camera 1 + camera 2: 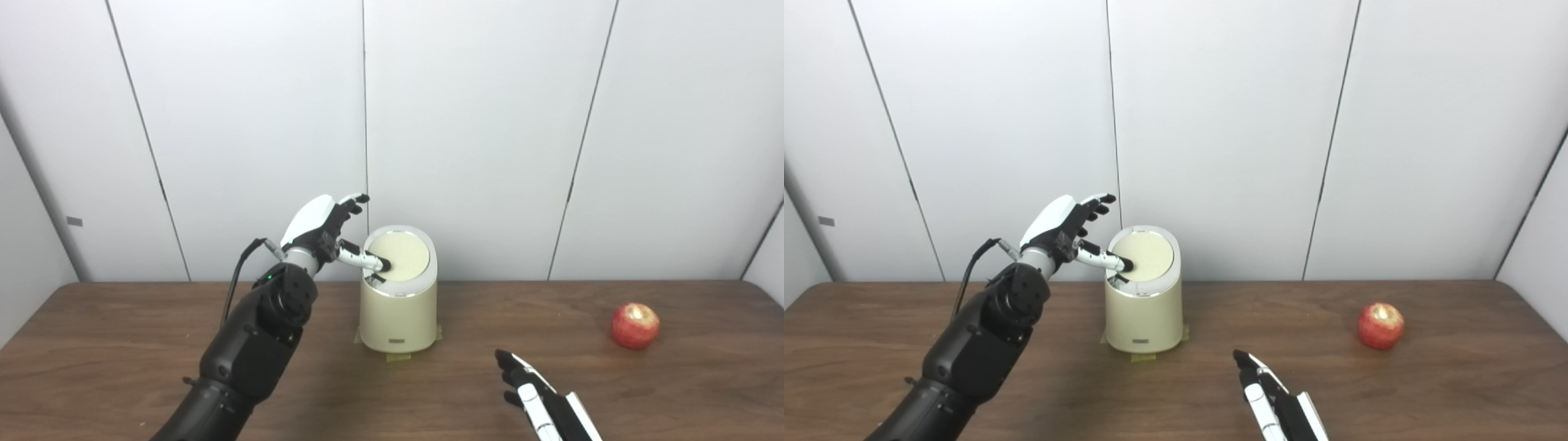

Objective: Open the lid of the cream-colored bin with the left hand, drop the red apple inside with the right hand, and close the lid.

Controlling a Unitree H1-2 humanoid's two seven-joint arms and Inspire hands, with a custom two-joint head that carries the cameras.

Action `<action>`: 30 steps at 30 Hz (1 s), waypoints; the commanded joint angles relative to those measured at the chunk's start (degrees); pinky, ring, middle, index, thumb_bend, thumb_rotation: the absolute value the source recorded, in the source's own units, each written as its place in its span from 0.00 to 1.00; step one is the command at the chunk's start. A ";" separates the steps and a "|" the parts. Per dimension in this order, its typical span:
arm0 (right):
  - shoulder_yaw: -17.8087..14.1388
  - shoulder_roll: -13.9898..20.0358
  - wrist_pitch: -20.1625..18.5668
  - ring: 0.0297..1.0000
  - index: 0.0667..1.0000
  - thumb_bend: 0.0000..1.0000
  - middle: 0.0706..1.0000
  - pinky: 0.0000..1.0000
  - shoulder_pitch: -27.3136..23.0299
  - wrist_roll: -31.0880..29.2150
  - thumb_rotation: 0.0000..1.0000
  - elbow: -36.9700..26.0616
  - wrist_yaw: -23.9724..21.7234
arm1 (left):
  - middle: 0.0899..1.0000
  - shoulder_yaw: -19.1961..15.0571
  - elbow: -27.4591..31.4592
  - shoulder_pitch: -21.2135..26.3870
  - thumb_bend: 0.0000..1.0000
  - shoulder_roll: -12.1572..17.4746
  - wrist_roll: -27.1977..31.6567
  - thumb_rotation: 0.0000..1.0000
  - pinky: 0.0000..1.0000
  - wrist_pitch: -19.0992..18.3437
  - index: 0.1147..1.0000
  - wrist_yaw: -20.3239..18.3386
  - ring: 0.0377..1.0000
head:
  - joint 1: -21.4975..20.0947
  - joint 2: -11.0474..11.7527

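Loads of bare table [153, 324] either side of the bin [398, 318], which sits mid-table toward the back, close to the wall [490, 122]. Strips of tape [398, 356] peek out at its base. The apple [635, 326] is way off on the right, well apart from the bin and not far from the table's right end.

The right hand [539, 404] is low at the bottom edge, fingers stretched out flat and holding nothing, with the apple up and to its right across open wood.

The left hand [324, 229] is raised beside the bin's left, fingers spread, one fingertip [384, 266] poking onto the lid [399, 257]. The lid looks tilted up toward the camera. It isn't gripping anything, just pressing.
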State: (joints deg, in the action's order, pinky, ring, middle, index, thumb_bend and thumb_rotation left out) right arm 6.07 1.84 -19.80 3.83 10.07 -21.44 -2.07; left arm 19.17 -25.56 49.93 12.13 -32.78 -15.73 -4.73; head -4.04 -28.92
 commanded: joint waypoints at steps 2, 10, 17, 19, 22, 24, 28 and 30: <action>0.37 -0.49 1.59 0.92 0.86 0.49 0.90 0.88 -1.76 0.41 0.99 -1.57 0.21 | 0.87 1.86 0.48 4.16 0.88 0.84 -3.67 0.03 0.79 2.48 0.91 1.70 0.89 | -0.04 -0.14; 0.68 -1.13 0.84 0.92 0.87 0.47 0.90 0.88 -1.77 0.76 0.98 -1.87 0.39 | 0.90 5.32 -0.56 4.57 0.90 1.87 -9.03 0.01 0.82 5.30 0.91 2.36 0.92 | -0.36 -0.50; 0.91 -1.52 1.06 0.92 0.87 0.47 0.90 0.88 -1.83 0.98 0.98 -1.91 0.54 | 0.90 10.61 -1.29 5.69 0.92 4.10 -16.15 0.04 0.92 7.98 0.94 2.73 0.93 | -0.21 -1.33; 0.97 -1.77 0.85 0.92 0.87 0.47 0.90 0.88 -1.97 0.98 0.97 -1.92 0.58 | 0.89 12.38 -1.16 6.07 0.93 4.80 -18.50 0.03 0.94 8.80 0.94 2.47 0.93 | -0.25 -1.42; 1.10 -1.96 0.72 0.91 0.86 0.48 0.90 0.87 -2.08 0.95 0.97 -1.88 0.47 | 0.89 14.88 -0.78 6.54 0.95 5.61 -22.14 0.04 0.97 9.85 0.96 2.03 0.94 | -0.29 -1.57; 1.20 -2.06 0.76 0.91 0.86 0.48 0.89 0.86 -2.06 0.98 0.97 -1.87 0.43 | 0.88 16.64 -0.87 7.02 0.97 6.07 -24.61 0.04 0.97 10.96 0.96 1.91 0.92 | -0.28 -1.64; 1.39 -2.31 0.68 0.91 0.86 0.49 0.89 0.86 -2.20 1.14 0.96 -1.86 0.51 | 0.87 19.14 -0.93 8.26 1.00 6.35 -28.73 0.05 0.97 12.33 0.97 1.26 0.92 | -0.37 -1.73; 1.44 -2.44 0.83 0.91 0.86 0.49 0.89 0.85 -2.24 1.21 0.96 -1.83 0.52 | 0.87 19.59 -0.90 8.62 1.00 6.30 -29.77 0.05 0.99 13.00 0.96 1.17 0.91 | -0.45 -1.80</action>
State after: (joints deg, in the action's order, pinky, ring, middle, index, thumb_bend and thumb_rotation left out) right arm 7.38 -0.09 -20.09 3.51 11.03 -21.49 -2.00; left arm 38.21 -26.10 56.76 17.81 -60.77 -3.12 -2.56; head -4.48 -30.67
